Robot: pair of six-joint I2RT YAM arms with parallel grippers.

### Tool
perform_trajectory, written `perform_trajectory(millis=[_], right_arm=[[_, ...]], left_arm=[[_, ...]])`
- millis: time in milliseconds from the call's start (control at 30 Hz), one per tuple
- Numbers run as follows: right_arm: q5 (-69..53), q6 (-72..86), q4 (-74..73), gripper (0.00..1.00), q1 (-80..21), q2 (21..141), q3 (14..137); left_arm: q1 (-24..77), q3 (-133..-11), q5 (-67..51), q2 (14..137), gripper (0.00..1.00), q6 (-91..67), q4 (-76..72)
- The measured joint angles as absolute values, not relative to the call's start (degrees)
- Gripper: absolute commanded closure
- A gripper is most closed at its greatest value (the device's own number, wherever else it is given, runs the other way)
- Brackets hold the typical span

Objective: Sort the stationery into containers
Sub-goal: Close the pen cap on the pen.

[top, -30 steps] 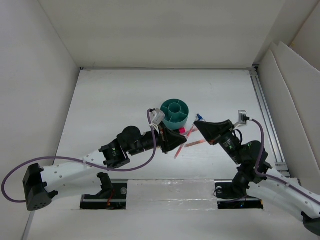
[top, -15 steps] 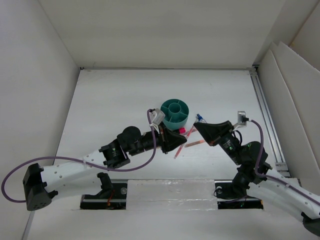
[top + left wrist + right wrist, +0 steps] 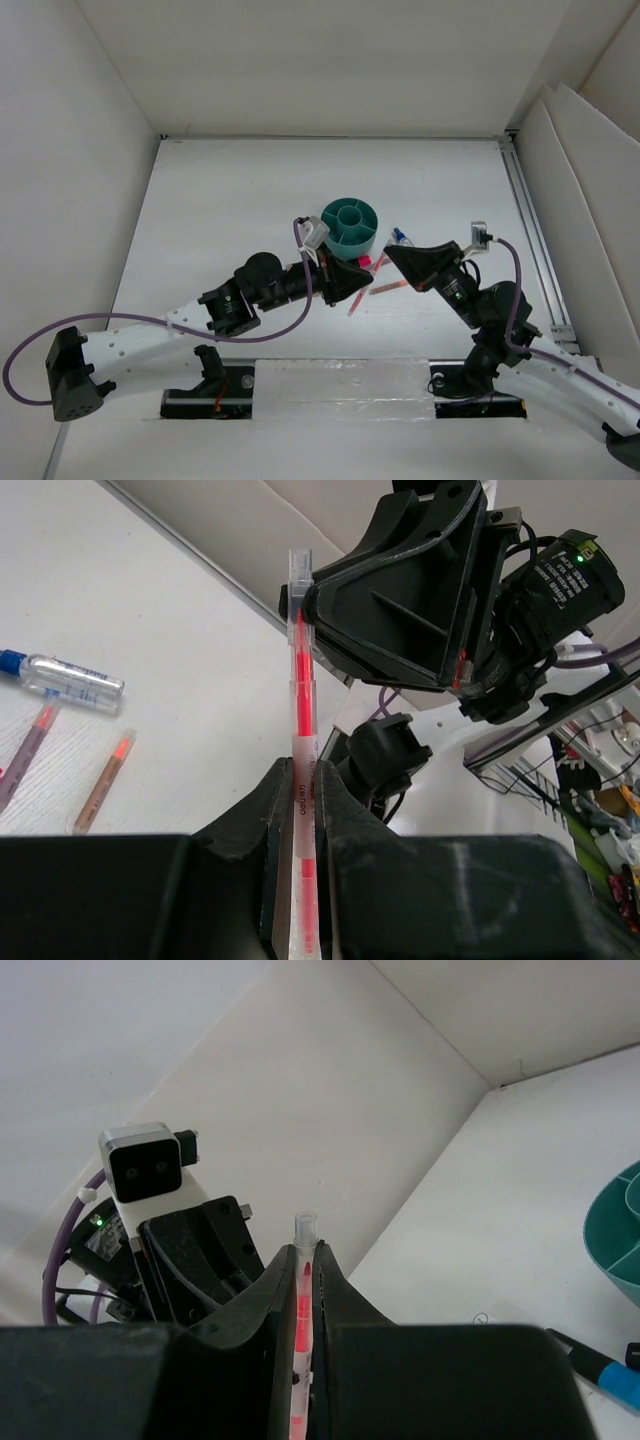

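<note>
- Bottom of the top view: both arms are reaching in from their bases toward the middle of the desk (image 3: 230, 200). The left gripper (image 3: 366, 279) and right gripper (image 3: 390, 251) are facing each other tip to tip, close together, at mid-frame.
- Left wrist view: the left jaws are clamping a thin pen (image 3: 301, 730), which has a clear barrel and a pink-red core. It is running straight up the centre of the frame. Its clear far end is showing right against the edge of the right gripper's black body at upper centre.
- Right wrist view: the right jaws are pinching shut on a clear pen (image 3: 303, 1290) of the same look. Its tip is standing up at mid-frame beside the left gripper's fingers. Cannot tell whether this is one pen shared by both grippers or two pens.
- Left side of the left wrist view: two loose pens (image 3: 100, 785) are lying flat on the desk. A small clear bottle (image 3: 75, 680) with a blue cap is lying on its side just above them.
- Lower right corner of the right wrist view: a blue-ended marker (image 3: 590, 1360) is lying on the desk.
- Farthest: the teal organizer (image 3: 340, 240) is standing upright just above the two grippers in the top view.
</note>
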State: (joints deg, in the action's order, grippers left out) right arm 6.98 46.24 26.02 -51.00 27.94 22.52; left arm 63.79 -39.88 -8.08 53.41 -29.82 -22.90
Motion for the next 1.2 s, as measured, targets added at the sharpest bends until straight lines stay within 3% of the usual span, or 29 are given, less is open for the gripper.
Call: perform_trajectory(millis=[1200], right_arm=[[7.01,43.48,27.88,1.0,-50.94,30.61,21.56]], left_arm=[[64.16,-40.6,-2.33,55.07,1.0,-30.28,-21.58]])
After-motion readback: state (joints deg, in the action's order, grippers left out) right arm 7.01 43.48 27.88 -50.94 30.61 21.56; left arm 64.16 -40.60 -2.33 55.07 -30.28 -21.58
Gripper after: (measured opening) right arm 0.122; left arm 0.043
